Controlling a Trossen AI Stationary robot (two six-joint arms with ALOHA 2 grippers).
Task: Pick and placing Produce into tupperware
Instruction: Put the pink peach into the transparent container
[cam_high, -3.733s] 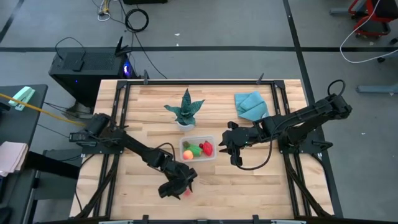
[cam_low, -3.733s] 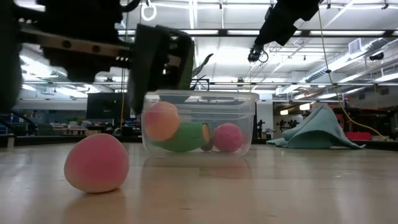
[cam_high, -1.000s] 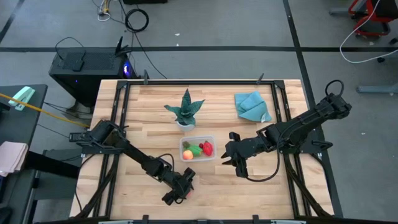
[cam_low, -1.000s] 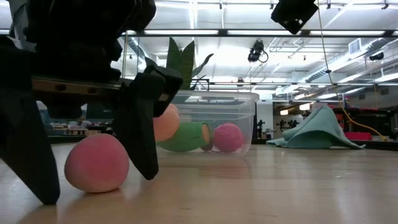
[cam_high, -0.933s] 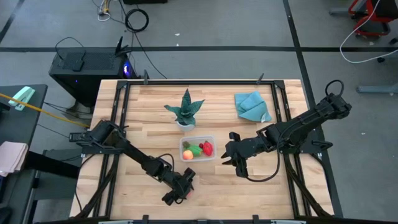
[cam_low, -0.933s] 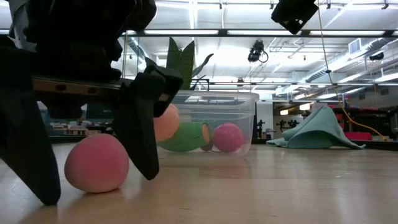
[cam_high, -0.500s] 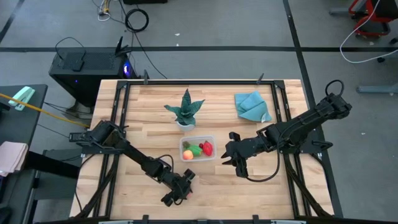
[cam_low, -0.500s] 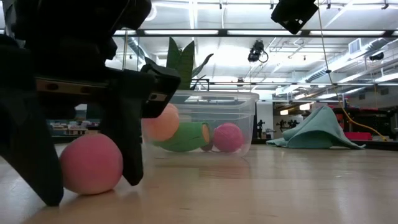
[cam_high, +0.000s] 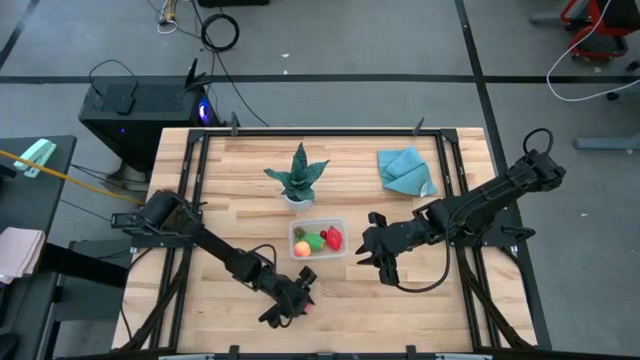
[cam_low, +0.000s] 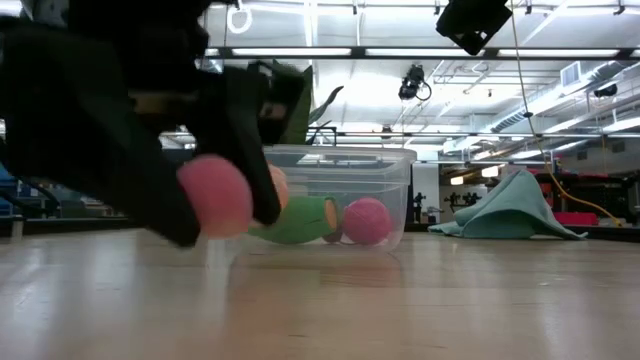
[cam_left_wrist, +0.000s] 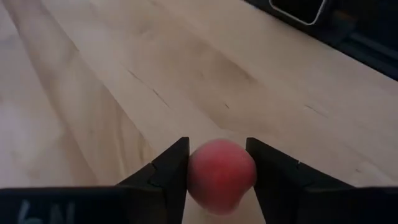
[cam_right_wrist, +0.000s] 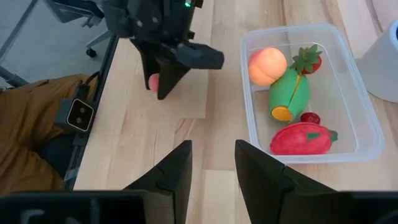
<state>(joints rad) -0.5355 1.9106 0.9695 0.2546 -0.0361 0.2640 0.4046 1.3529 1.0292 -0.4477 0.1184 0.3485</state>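
Note:
My left gripper (cam_high: 297, 304) is near the table's near edge, in front of the tub, shut on a pink-red toy ball (cam_left_wrist: 221, 174), also seen in the low view (cam_low: 215, 195). The clear tupperware tub (cam_high: 343, 250) sits mid-table and holds an orange-yellow round piece (cam_right_wrist: 267, 65), a green oval (cam_right_wrist: 289, 93) and red pieces (cam_right_wrist: 298, 138). My right gripper (cam_high: 375, 262) hovers open just right of the tub, touching nothing. My left gripper pinches the pink-red ball (cam_left_wrist: 205, 177) between its two fingers (cam_left_wrist: 168, 168), one on each opposite side. The fingers slant down at it from the table's left. In the low view the ball (cam_low: 215, 195) is lifted clear of the tabletop.
A spiky teal-green plant in a white pot (cam_high: 297, 175) stands just behind the tub. A crumpled blue cloth (cam_high: 403, 168) lies at the far right. Bare wood stretches along the near edge and the left side. A black frame rims the table.
My left gripper has shut on the pink-red ball, which lay on the table between its open fingers, and has lifted it clear while tipping and moving toward the tub. My right arm moved a little toward the table's near edge.

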